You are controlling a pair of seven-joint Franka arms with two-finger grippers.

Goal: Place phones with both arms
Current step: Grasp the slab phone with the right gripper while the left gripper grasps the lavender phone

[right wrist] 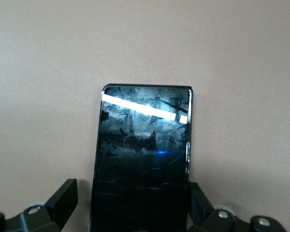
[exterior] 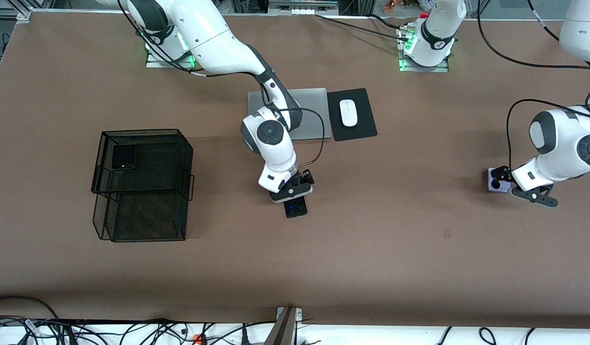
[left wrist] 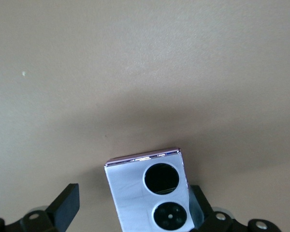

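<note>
**Both claws down at phones, one phone already in basket**

Brown bench [exterior: 371,249] carries everything. Black wire basket [exterior: 142,184] sits toward the right arm's end; folded black phone [exterior: 123,157] lies on its upper tier. Grey laptop [exterior: 314,103] and white mouse [exterior: 348,112] on its pad sit near the arm bases, not task items.

Right claw [exterior: 292,190] is low at mid-bench over the long black phone [right wrist: 142,159]. Fingers [right wrist: 63,200] stand apart, one on each long edge, not yet clamped. Left claw [exterior: 503,181] is at the left arm's end over the small lavender phone [left wrist: 150,191]; one finger [left wrist: 67,203] is clear of it, the other finger sits at its edge, so spread, not gripping.

Judgement: both phones are stiff, light, glossy, so slippery and scratch-prone. Best hold is across the narrow width on the side edges, near the middle, with moderate squeeze; the slab may tip if caught at one end.
</note>
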